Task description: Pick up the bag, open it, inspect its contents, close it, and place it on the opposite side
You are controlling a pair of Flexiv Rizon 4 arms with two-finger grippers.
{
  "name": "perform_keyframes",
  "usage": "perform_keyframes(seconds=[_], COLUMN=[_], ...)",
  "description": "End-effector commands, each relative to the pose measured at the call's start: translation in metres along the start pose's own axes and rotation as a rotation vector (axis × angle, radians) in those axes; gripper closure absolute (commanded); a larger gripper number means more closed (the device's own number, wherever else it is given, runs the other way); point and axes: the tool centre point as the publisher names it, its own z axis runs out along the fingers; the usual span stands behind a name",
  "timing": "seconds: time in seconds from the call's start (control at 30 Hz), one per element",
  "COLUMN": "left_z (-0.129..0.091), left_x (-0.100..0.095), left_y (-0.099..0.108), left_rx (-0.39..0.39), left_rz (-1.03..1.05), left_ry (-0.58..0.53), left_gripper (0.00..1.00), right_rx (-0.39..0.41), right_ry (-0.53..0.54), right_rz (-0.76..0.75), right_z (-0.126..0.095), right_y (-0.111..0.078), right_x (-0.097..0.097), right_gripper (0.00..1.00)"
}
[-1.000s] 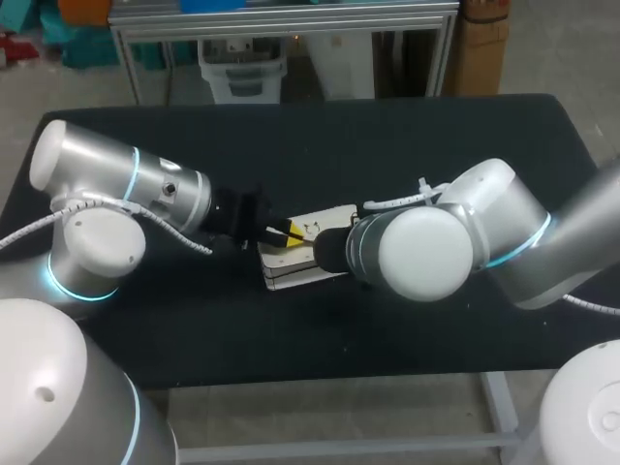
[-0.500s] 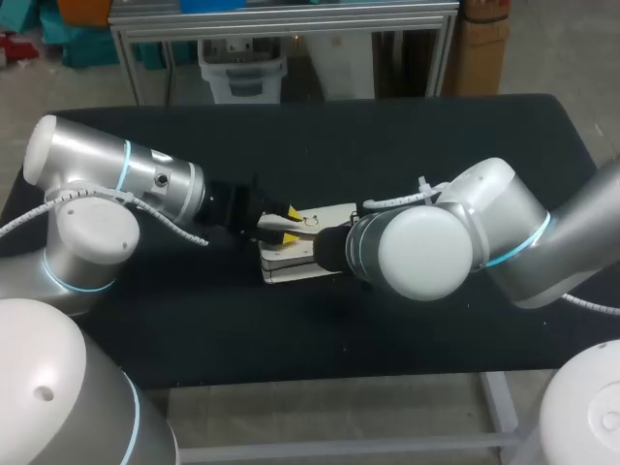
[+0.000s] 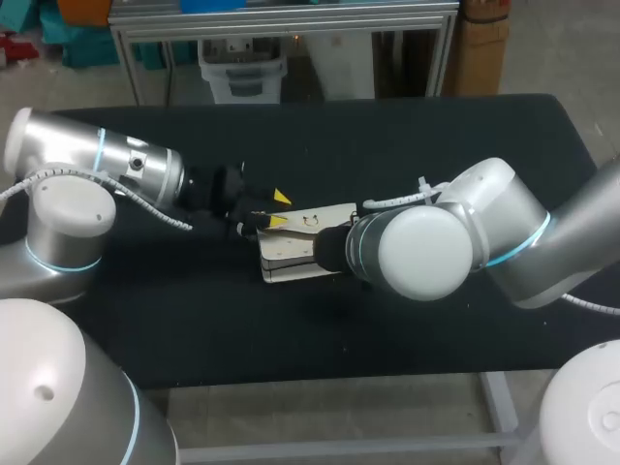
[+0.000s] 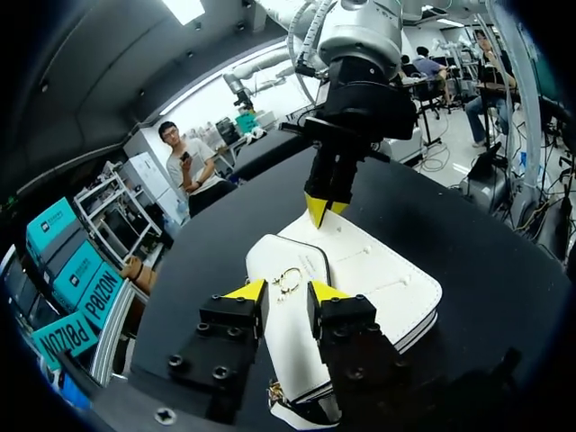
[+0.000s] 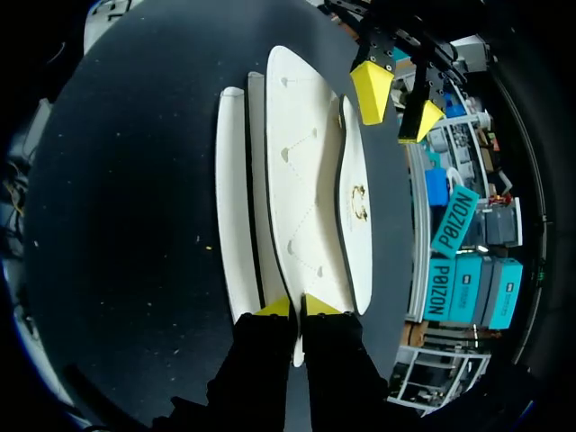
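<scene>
Jaws: right gripper clamped on white bag edge; left gripper apart over flap.

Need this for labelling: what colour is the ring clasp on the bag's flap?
Gold clasp on the white bag; clearest in the left wrist view.

Room along 2 long sides of bag, right gripper clamped on 1 end, left gripper opposite
</scene>
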Motion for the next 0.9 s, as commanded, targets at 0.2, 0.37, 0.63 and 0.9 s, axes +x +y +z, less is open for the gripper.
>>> perform_keyframes(seconds=[0.2,0.37,0.63,0.9], left_z=[0.033,0.029,0.026,0.006], left_x=[0.002,0.024,0.041,0.019], left_y=[0.021,0.027,0.029,0.014], left_rx=[-0.05,-0.038,-0.006,0.087], left_rz=[-0.017,-0.034,-0.059,-0.051], left_ry=[0.041,0.071,0.069,0.032], left_gripper=[0.92,0.91,0.88,0.59], right_rx=[-0.013,-0.013,-0.013,-0.013], right_ry=[-0.374,-0.374,-0.374,-0.374], right_rz=[0.0,0.0,0.0,0.0], right_z=[0.001,0.001,0.001,0.001], right_y=[-0.003,-0.003,-0.003,-0.003], right_x=[0.004,0.004,0.004,0.004], right_gripper=[1.0,1.0,1.0,1.0])
